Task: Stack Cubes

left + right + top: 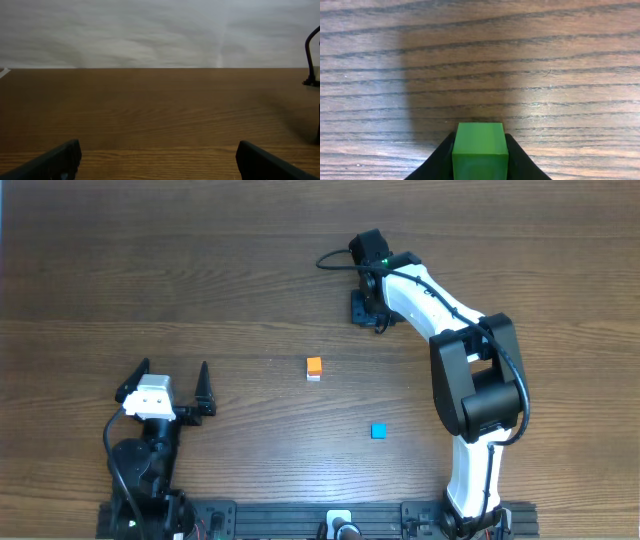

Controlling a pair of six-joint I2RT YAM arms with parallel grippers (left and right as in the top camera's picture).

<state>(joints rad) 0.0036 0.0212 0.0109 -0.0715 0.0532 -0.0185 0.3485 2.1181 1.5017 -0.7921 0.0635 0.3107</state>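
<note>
In the right wrist view a green cube sits clamped between the black fingers of my right gripper, just above the wood. From above, that right gripper hangs at the far middle of the table, pointing down. An orange cube rests on a white cube near the table's centre. A blue cube lies alone, nearer the front and to the right of that pair. My left gripper stands open near the front left, its fingertips apart over bare wood.
The wooden table stretches wide on all sides. A black cable loops off the right arm's wrist. A pale wall rises beyond the table's far edge.
</note>
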